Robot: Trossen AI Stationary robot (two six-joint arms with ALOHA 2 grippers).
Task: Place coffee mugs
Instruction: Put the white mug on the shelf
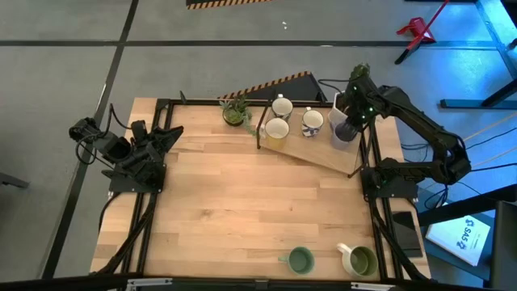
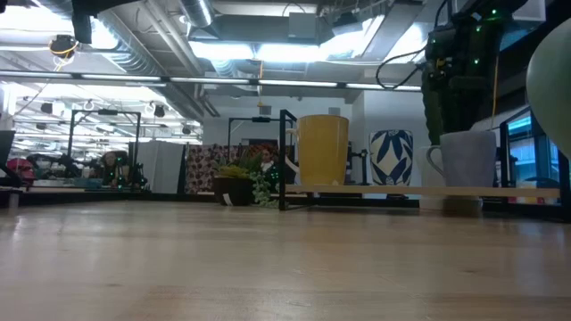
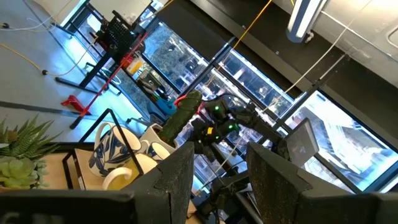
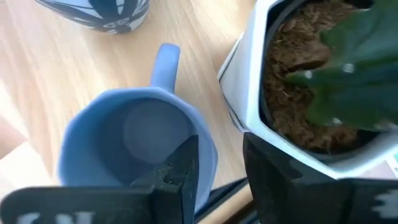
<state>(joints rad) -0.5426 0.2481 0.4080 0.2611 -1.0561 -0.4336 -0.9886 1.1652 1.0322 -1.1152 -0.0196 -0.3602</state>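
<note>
A lavender mug stands upright on its base on a raised wooden board at the table's far right, its handle pointing to the left. My right gripper is above it, pointing down and open. One finger is inside the mug and the other is outside, between the mug and the white cactus pot. Three more mugs stand on the board: one yellow and two blue-patterned. Two green mugs stand at the near edge. My left gripper is open and empty at the left edge. My right gripper straddles the lavender mug's rim on the side facing the cactus pot, one finger inside and one outside, coming from above. A strip of gap shows between the wall and the outer finger. I cannot tell whether the inner finger touches the wall.
A small green potted plant stands at the board's far left end. The cactus pot is close beside the lavender mug. A black frame edges the board. The middle of the wooden table is bare.
</note>
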